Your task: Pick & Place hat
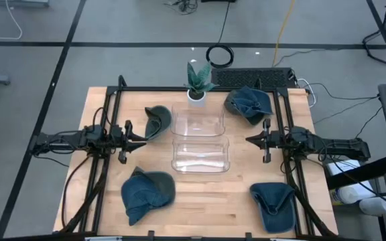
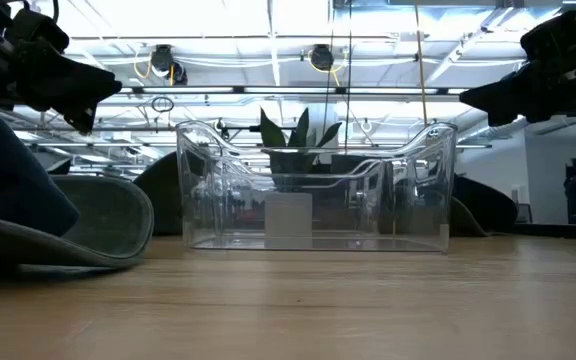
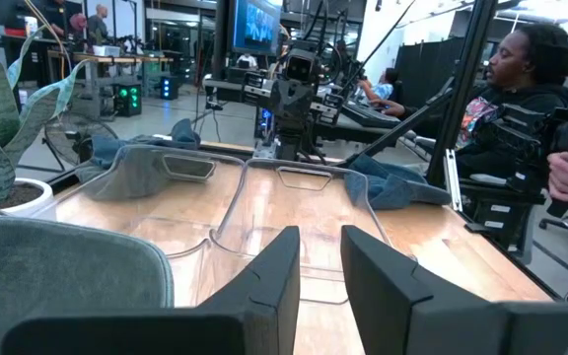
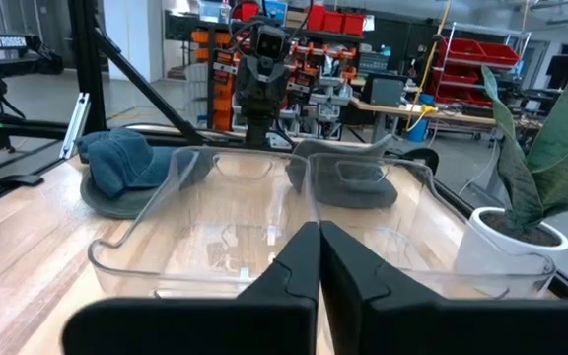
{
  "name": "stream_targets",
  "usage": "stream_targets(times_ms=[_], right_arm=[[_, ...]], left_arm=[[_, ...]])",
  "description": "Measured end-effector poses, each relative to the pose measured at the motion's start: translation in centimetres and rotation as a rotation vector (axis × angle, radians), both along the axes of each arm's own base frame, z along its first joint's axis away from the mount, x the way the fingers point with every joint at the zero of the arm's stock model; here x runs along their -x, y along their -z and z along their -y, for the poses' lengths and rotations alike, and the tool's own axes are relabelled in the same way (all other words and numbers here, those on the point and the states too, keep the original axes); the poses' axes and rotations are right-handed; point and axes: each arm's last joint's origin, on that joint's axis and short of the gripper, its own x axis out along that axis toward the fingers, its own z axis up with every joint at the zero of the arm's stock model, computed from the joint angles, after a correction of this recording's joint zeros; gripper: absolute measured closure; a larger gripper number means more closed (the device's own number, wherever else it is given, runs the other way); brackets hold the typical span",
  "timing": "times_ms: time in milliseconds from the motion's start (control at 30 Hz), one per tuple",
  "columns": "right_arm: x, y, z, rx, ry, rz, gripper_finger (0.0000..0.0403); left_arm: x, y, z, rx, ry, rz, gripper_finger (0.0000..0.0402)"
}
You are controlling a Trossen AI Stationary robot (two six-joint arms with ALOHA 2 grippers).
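Four dark blue hats lie on the wooden table: one at the far left [image 1: 157, 120], one at the near left [image 1: 146, 193], one at the far right [image 1: 248, 102] and one at the near right [image 1: 275, 204]. My left gripper [image 1: 143, 139] hovers left of the two clear bins, open, with nothing between its fingers [image 3: 319, 266]. The far-left hat's brim [image 3: 67, 271] lies close beside it. My right gripper [image 1: 248, 139] hovers right of the bins, shut and empty [image 4: 319, 251].
Two clear plastic bins [image 1: 198, 124] [image 1: 200, 155] stand one behind the other at the table's centre, between the grippers. A potted plant [image 1: 197, 84] stands at the far edge behind them. A person [image 3: 521, 79] sits beyond the table's right side.
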Motion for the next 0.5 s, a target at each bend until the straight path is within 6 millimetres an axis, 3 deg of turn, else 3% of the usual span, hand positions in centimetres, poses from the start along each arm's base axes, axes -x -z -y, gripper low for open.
stream_targets(times_ms=[433, 500], right_arm=[[-0.1, -0.5, 0.0, 0.000, -0.007, 0.022, 0.0389], [-0.1, -1.6, -0.1, 0.004, -0.046, 0.039, 0.0380]], left_arm=[[0.0, 0.0, 0.0, 0.000, 0.000, 0.000, 0.0314], [0.0, 0.0, 0.0, 0.000, 0.000, 0.000, 0.0314]])
